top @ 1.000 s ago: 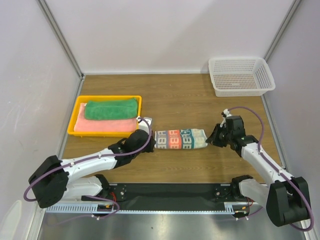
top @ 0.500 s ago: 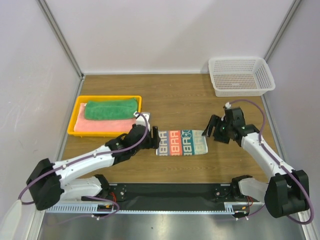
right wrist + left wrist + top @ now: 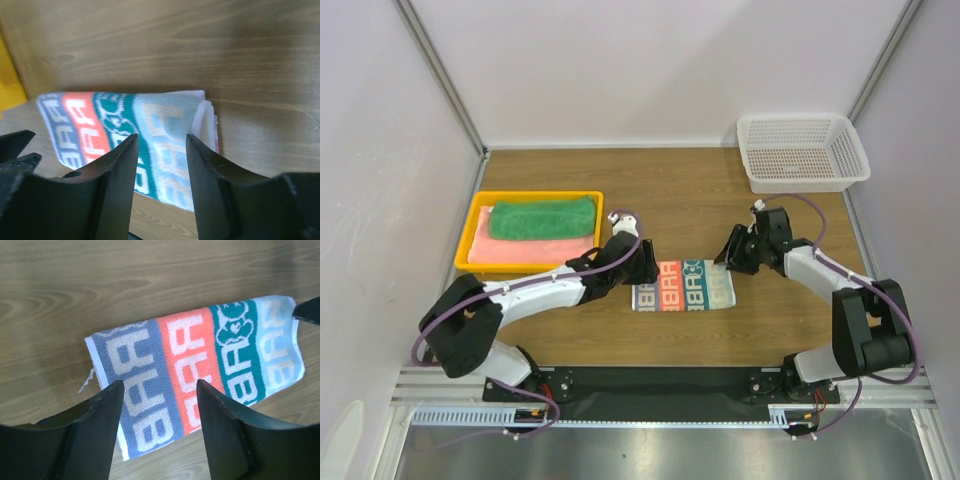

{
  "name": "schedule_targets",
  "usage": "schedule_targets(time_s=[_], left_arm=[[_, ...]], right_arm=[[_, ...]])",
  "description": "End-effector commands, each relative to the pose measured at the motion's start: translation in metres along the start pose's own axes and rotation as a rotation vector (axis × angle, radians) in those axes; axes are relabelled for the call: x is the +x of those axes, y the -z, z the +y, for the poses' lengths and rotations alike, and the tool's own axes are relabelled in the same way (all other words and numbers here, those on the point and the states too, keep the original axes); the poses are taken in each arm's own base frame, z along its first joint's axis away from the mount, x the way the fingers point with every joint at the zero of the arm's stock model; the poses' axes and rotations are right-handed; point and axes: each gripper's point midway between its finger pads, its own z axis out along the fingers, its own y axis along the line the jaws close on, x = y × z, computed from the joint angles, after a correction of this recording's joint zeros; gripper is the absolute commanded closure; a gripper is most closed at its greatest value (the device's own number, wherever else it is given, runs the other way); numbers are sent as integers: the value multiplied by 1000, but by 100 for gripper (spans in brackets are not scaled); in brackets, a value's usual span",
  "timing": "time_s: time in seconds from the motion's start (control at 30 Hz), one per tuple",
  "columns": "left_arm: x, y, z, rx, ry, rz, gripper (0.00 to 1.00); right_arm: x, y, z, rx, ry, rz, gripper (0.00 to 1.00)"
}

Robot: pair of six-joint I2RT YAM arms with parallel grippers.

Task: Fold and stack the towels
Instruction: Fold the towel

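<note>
The patterned towel (image 3: 682,286) lies folded into a narrow band on the desk (image 3: 670,190), near the middle, its long axis running left to right between the two arms. The green towel (image 3: 542,217) sits folded on the salmon-pink towel (image 3: 535,250) in the yellow tray (image 3: 470,262), which lies to the left of the band and a little further back. The white mesh basket (image 3: 800,150) is well apart at the far right corner. The left claw (image 3: 642,270) hangs over the band's left short end, fingers spread wide with nothing between them; in its wrist view the grey and orange stripes show through the gap. The right claw (image 3: 730,252) is at the opposite end, by the far right corner, where the fold's rounded edge shows. Its fingers are parted too, more narrowly, and it holds nothing. So each claw faces one short end and the cloth stretches away from each toward the other — neither claw lies across the long sides. What is left, as I judge it, is either one more fold end over end or the carry onto the stack. For the carry the relation that counts is that the tray lies off the towel's left end — the left arm is the nearer one, and a grip at that end would drag the band along its own length toward the tray. The loose layers at the right end could fall open if only one end is lifted.
</note>
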Motion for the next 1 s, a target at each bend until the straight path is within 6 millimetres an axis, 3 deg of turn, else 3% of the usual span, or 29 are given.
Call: schedule_targets(time_s=[0.0,0.2,0.33,0.43,0.53,0.67,0.77,0.8,0.97], left_arm=[[-4,-14,-8,52,101,-17,38],[15,-35,22,-6,76,-2,41],[24,-38,30,-13,68,17,42],[12,-30,22,16,54,0,40],[-7,-13,12,53,39,-52,30],[-22,8,12,51,27,-94,25],[-18,14,17,28,50,-83,23],[-6,13,26,1,53,-50,23],[15,7,32,-10,149,-24,23]], right_arm=[[-1,-15,5,-51,9,-6,55],[14,-30,-31,69,14,27,60],[7,-20,-26,63,30,0,60],[-7,-6,-8,25,49,-28,57],[-20,12,9,-14,66,-70,48],[-29,32,12,8,95,-120,32],[-29,36,2,57,105,-135,23],[-26,35,-3,76,102,-122,21],[-10,25,-17,99,70,-87,20]])
